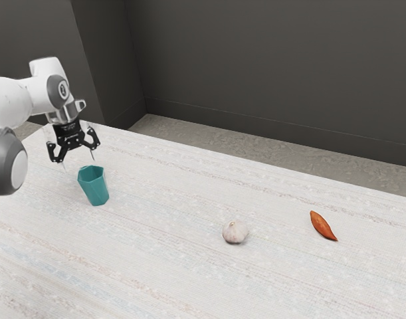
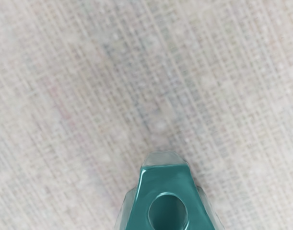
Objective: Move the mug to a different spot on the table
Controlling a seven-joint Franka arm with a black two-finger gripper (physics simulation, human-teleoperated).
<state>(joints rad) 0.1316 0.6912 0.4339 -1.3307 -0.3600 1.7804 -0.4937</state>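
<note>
A teal mug (image 1: 94,185) stands upright on the pale woven table top (image 1: 189,266) toward the exterior view's left. My black gripper (image 1: 72,157) hangs open just above it and slightly to its left, with its fingers spread and nothing between them. The wrist view looks down on the teal mug (image 2: 166,201) from close by, showing its faceted side and a round hole in it.
A whitish garlic bulb (image 1: 235,232) lies near the table's middle. An orange-red pepper-like thing (image 1: 323,226) lies further to the exterior view's right. Dark walls and a grey floor strip (image 1: 289,149) border the table's far edge.
</note>
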